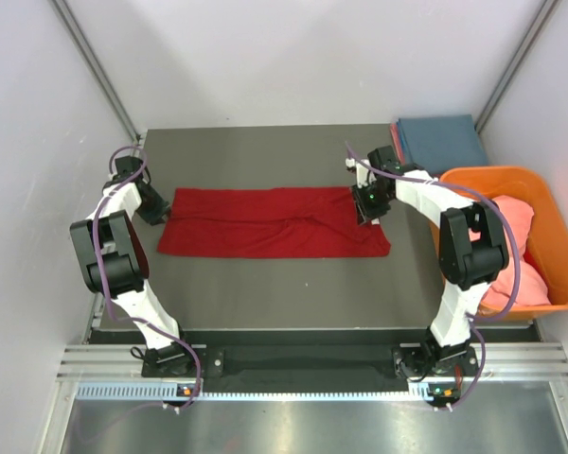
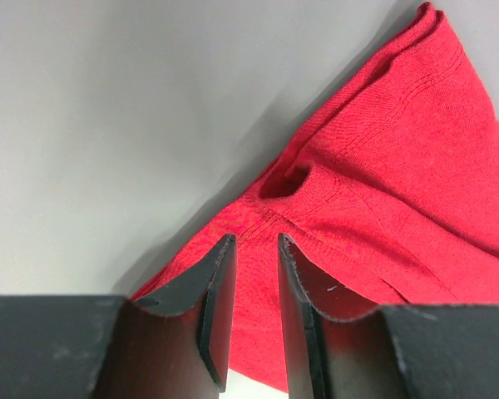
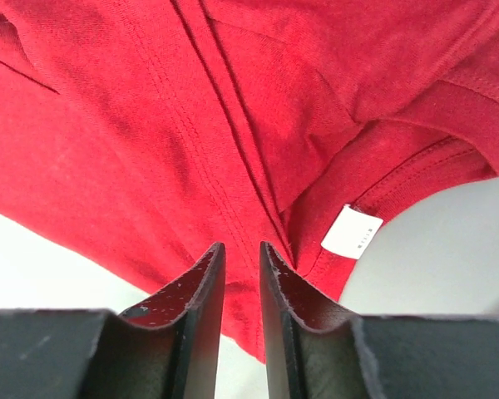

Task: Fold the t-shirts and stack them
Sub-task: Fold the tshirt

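Top external: red t-shirt (image 1: 265, 222) runs left-right, label (image 3: 352, 231) rightward; left fingers (image 2: 216, 307), right fingers (image 3: 204, 299) slightly parted.

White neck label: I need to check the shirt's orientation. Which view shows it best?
Right wrist: the label sits close and sharp at the collar of the red shirt. The top and left wrist views show no label.

left gripper (image 2: 255, 241): jaws narrowly parted | right gripper (image 3: 241, 247): jaws narrowly parted
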Controlling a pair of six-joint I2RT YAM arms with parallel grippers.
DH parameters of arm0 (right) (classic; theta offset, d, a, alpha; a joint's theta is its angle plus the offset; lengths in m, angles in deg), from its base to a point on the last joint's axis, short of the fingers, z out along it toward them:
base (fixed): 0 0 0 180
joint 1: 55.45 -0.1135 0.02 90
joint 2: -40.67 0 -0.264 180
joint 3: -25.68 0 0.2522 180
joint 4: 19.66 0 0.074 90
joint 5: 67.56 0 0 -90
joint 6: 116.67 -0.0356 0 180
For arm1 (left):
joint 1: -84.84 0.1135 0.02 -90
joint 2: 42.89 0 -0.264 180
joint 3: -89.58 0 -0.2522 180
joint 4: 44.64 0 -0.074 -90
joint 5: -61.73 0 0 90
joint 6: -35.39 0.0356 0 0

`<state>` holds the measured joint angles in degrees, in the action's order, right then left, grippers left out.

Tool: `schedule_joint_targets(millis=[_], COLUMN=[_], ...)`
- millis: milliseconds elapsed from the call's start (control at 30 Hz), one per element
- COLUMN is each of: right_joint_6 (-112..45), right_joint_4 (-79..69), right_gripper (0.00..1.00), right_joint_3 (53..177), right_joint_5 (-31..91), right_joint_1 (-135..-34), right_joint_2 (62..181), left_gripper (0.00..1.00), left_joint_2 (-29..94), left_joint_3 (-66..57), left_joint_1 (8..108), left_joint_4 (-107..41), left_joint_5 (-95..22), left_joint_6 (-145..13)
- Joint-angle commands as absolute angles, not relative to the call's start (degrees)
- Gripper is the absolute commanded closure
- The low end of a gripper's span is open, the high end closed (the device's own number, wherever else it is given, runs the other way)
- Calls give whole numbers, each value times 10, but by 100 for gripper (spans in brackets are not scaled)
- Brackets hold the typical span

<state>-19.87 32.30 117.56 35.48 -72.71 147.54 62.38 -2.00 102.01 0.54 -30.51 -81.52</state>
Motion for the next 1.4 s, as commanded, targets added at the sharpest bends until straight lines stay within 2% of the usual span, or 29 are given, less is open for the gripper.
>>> schedule_joint_targets(millis=[0, 700, 1267, 1333, 1367], right_joint_6=[-191, -124, -120, -119, -119], right_joint_4=[311, 333, 333, 335, 334], right_gripper=[75, 66, 67, 69, 74], right_joint_3=[1207, 1333, 1320, 1319, 1319], right_joint_5=[340, 438, 455, 459, 459], right_joint_1=[-734, -729, -736, -736, -736], right_joint_2=[1464, 1600, 1622, 1621, 1618], left_gripper=[68, 68, 68, 68, 68], left_joint_2=[618, 621, 621, 623, 623], left_joint_3=[-7, -8, -12, -10, -11], left_joint_1=[1024, 1024, 1026, 1025, 1025], left_joint_4=[-11, -14, -28, -28, -29], left_joint_5=[-301, -309, -328, -331, -332], left_joint_6=[-816, -812, -817, -817, -817])
